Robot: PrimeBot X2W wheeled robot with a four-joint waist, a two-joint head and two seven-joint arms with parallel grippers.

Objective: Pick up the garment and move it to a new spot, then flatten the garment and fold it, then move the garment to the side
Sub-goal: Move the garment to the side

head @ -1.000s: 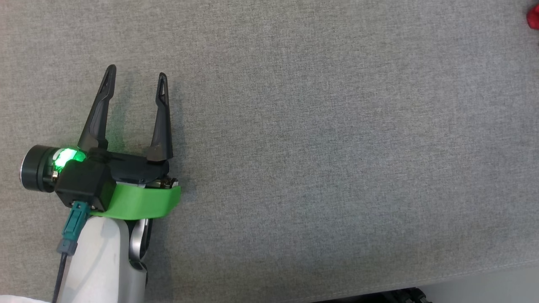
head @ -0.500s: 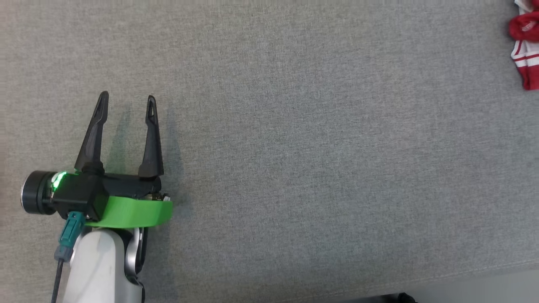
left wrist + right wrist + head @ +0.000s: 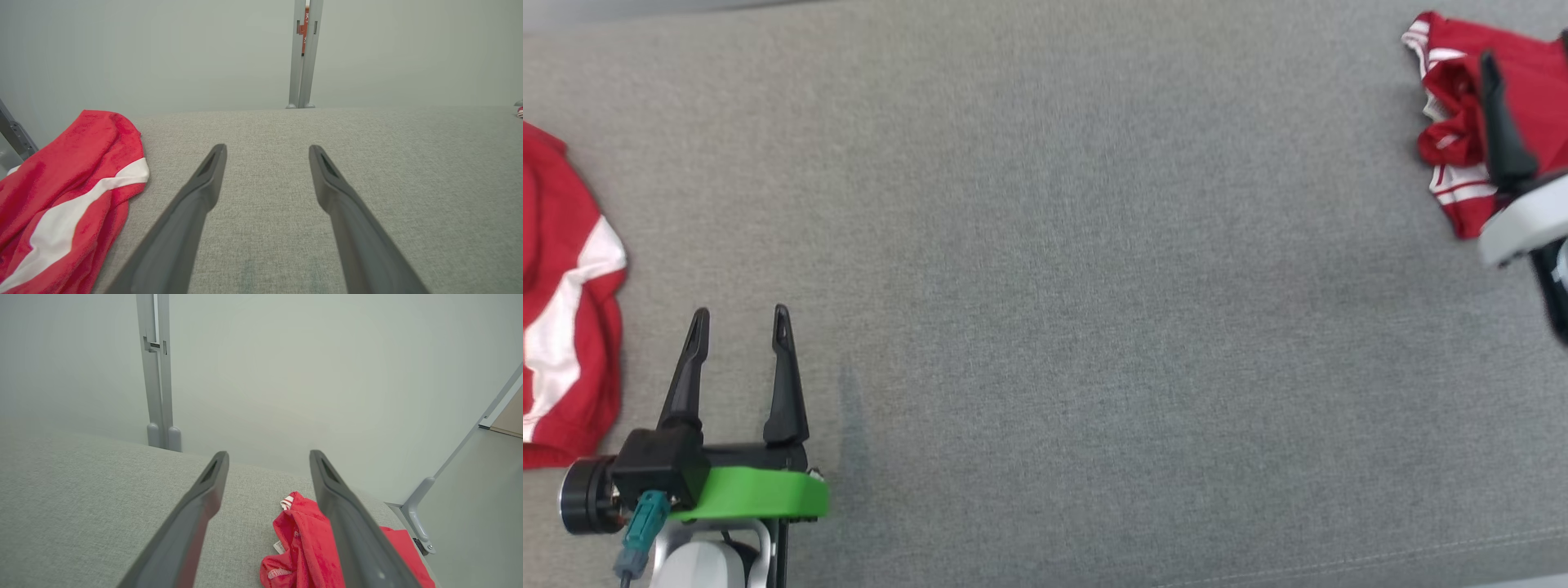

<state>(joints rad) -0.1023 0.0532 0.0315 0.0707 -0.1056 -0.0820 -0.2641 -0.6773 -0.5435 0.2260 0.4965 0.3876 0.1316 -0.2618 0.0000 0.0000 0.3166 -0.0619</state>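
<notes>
Below right claw (image 3: 268, 455): red garment (image 3: 302, 543) | tag (image 3: 279, 546) (print unreadable)

No text that can be read.

In the left wrist view a small red sign (image 3: 304, 30) shows through the gap of the grey post (image 3: 297, 61). It bears pale marks, perhaps characters, but they are too small and half hidden to read. In the right wrist view a white tag (image 3: 279, 546) sits on the red garment (image 3: 302, 543); its print is too blurred to tell.
</notes>
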